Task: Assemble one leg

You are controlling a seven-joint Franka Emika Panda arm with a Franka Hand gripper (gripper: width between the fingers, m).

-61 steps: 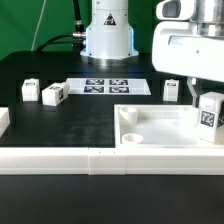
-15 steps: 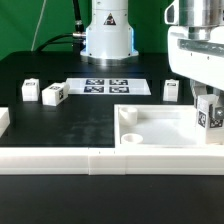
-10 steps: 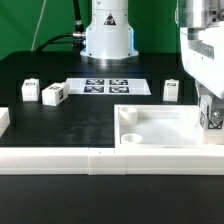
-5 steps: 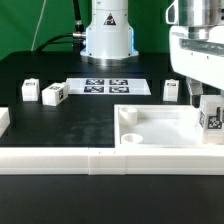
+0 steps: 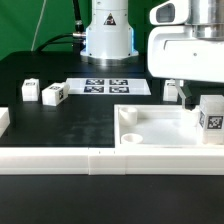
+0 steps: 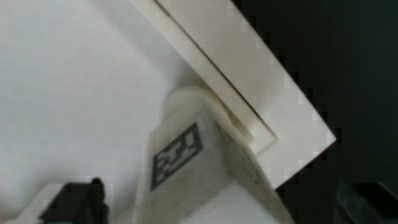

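Standing upright in the tray-like part [image 5: 160, 128], at its 3 o'clock corner in the exterior view, the leg [image 5: 210, 117] had lost the hand [image 5: 190, 97], which half a second earlier enclosed it. The hand had opened where it was, its fingers spread and pinching nothing. I judged the leg seated and released. Spare legs [image 5: 53, 94] waited on the table [image 5: 60, 125] at 9 o'clock.
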